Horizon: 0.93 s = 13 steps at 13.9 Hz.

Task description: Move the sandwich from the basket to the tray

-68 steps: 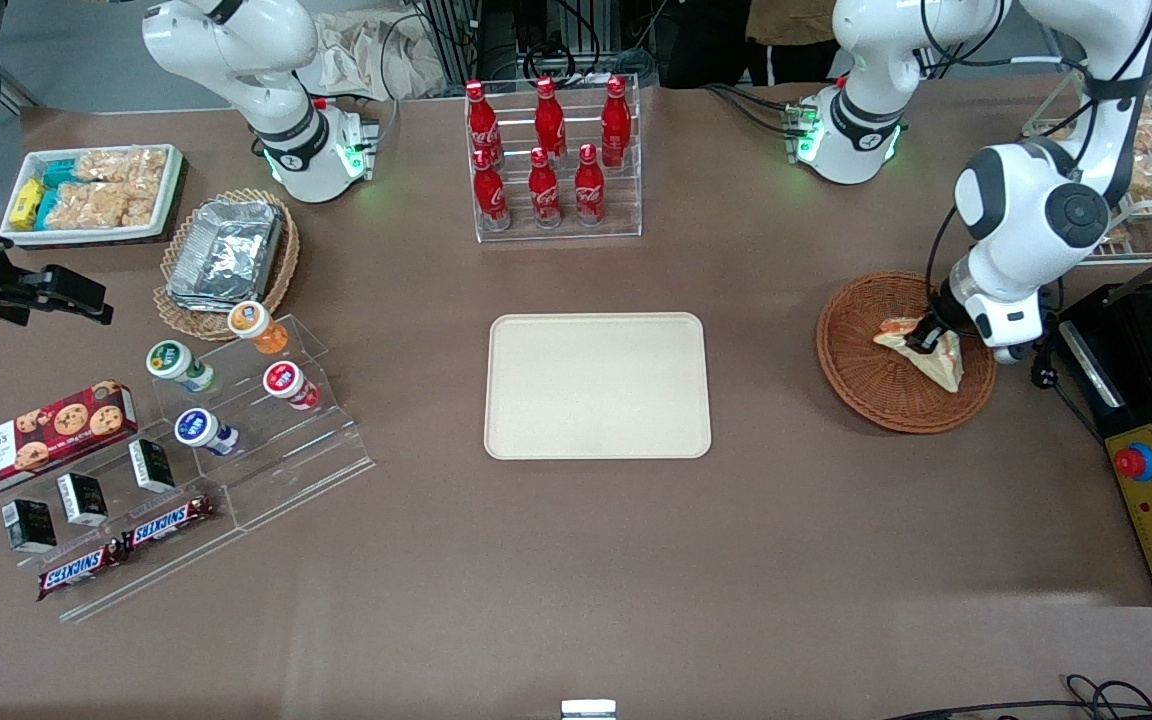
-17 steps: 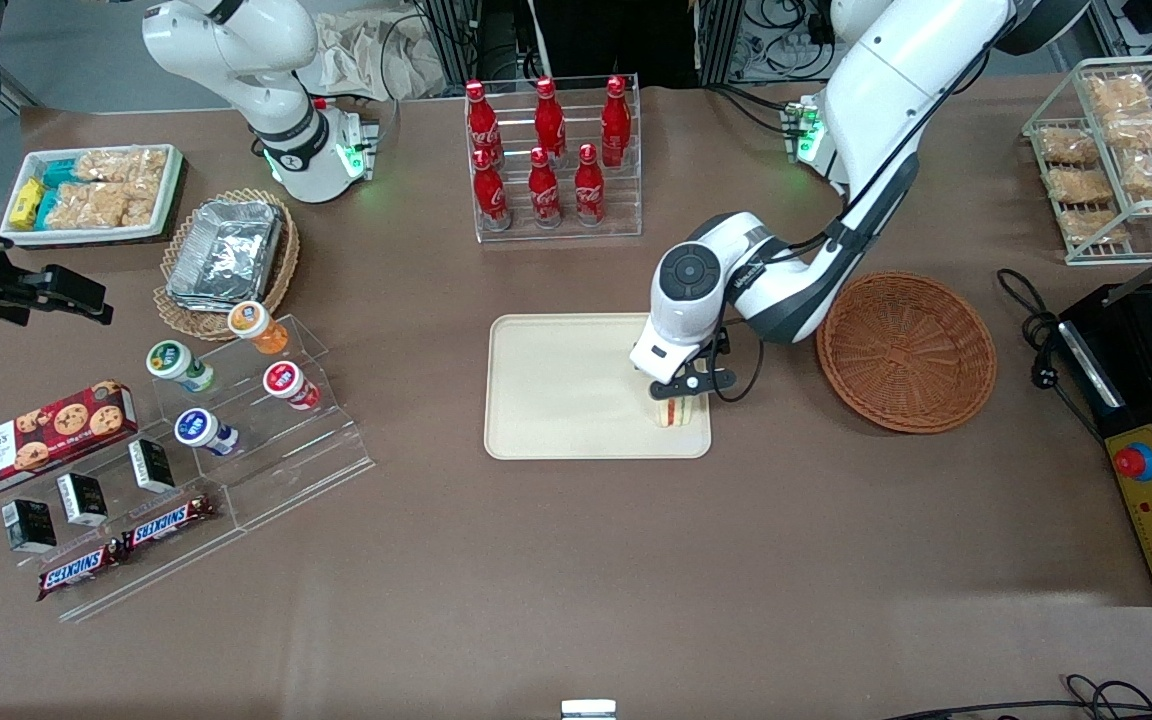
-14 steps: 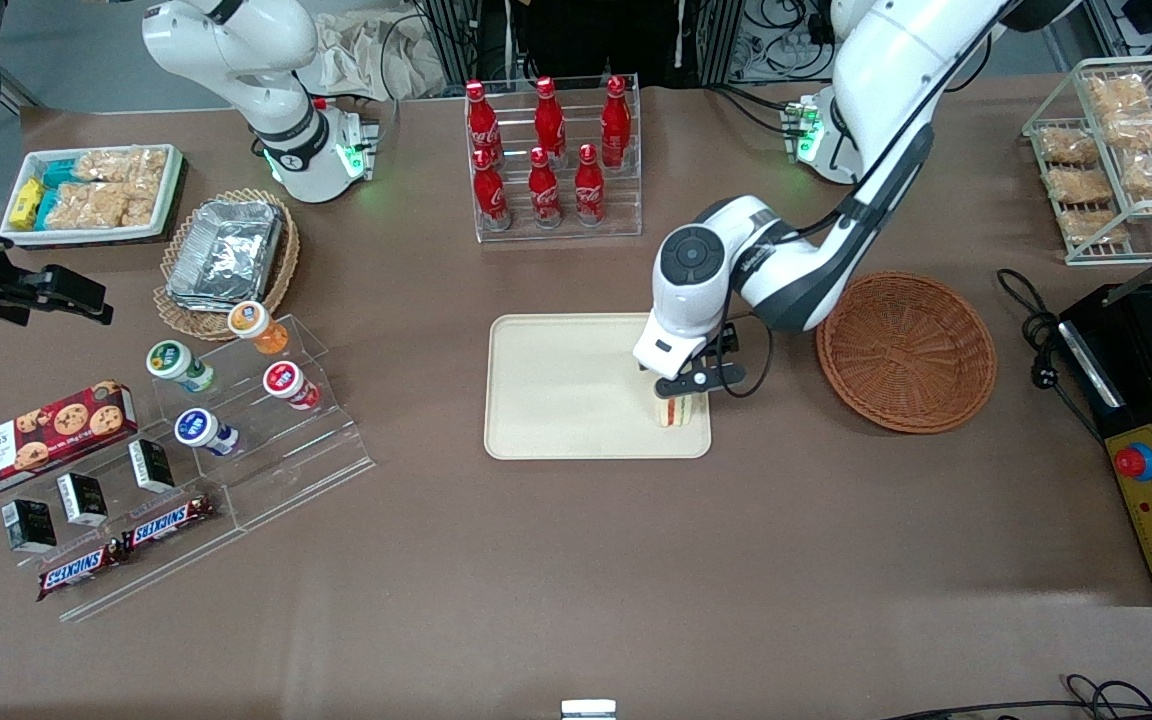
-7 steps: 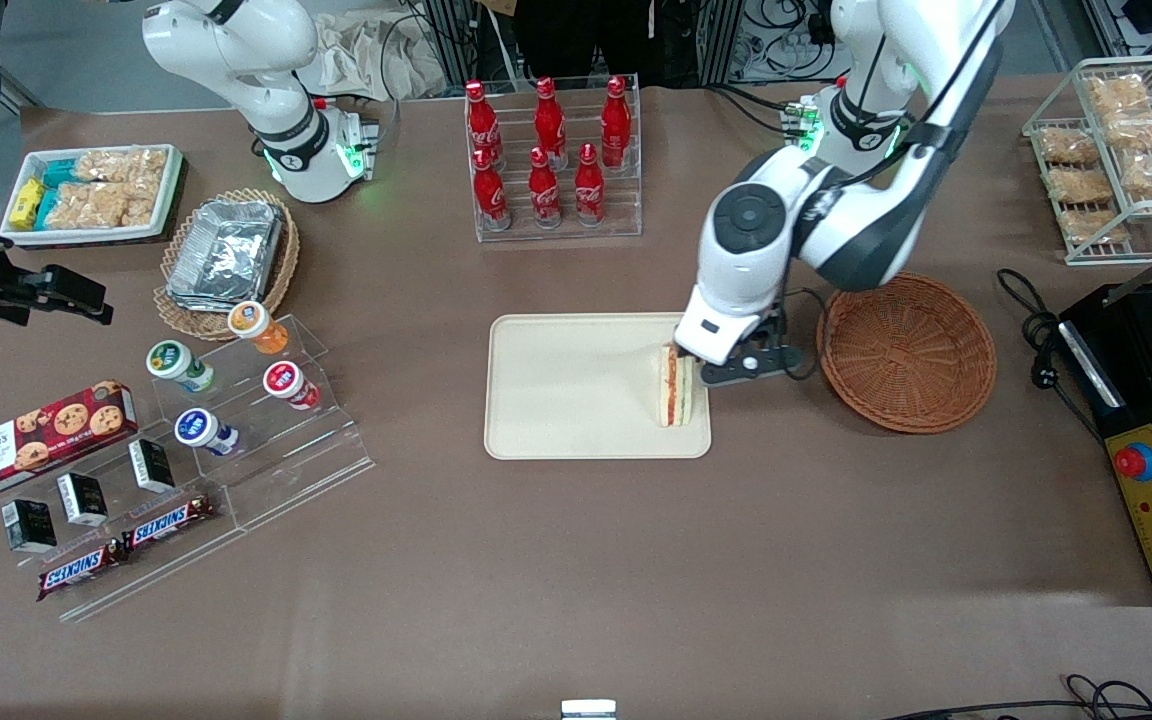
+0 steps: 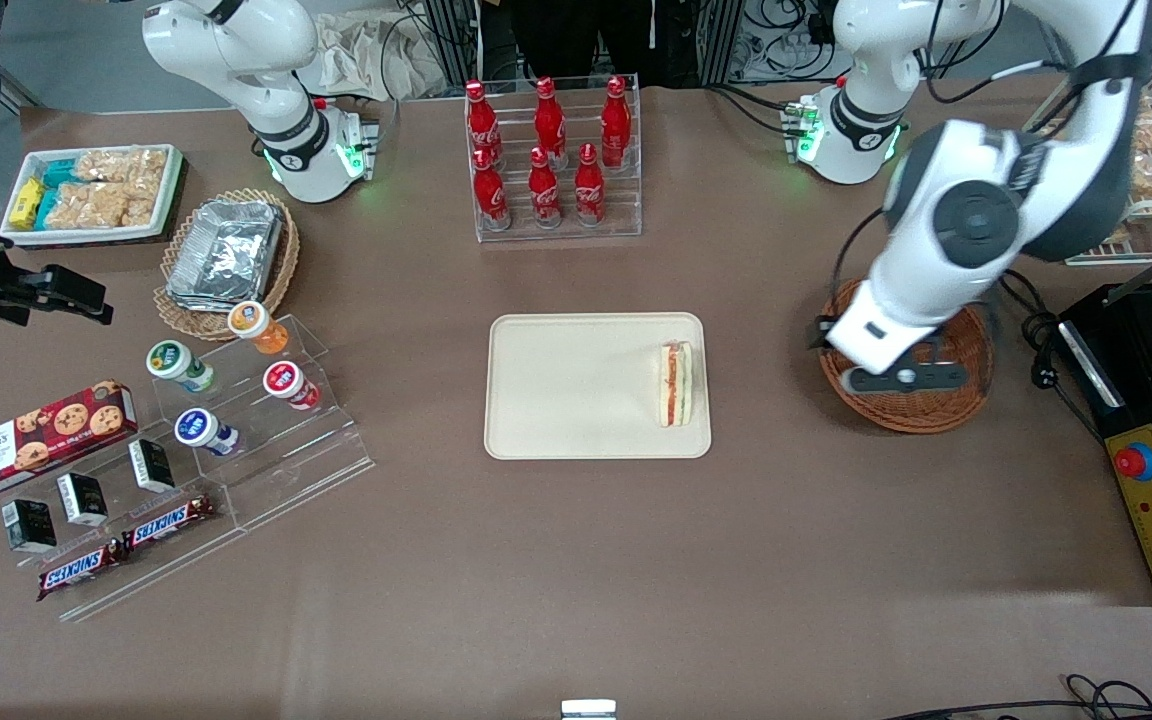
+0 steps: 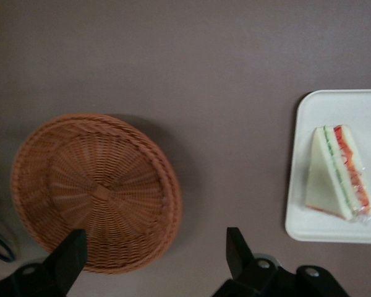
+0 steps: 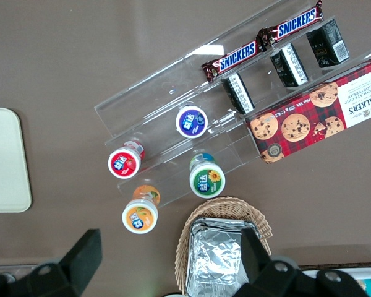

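Sandwich point(image 5: 676, 384) sits on tray point(image 5: 576, 400), long side pointing at front camera. Our gripper point(image 5: 898, 378) hangs over basket point(image 5: 946, 400), fingers apart, holding nothing.

A brown table point(image 5: 576, 560) fills the view, dark cables point(image 5: 1106, 695) trailing at its near edge
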Each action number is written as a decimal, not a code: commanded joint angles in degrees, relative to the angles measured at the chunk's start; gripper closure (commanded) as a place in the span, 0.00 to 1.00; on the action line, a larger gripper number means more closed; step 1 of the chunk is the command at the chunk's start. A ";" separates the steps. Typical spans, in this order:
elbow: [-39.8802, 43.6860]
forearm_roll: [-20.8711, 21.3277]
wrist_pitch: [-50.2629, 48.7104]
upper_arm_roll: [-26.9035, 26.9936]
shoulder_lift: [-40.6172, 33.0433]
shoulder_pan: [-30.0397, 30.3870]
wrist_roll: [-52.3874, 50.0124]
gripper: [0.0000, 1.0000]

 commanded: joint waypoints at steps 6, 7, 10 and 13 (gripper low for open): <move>6.83 -5.32 -8.99 -0.67 -7.28 17.41 22.37 0.00; 9.12 -5.32 -10.65 -0.59 -7.02 17.68 22.55 0.00; 15.45 -5.23 -15.32 0.20 -5.18 17.69 22.46 0.00; 15.82 -5.32 -15.42 0.64 -4.65 17.69 22.20 0.00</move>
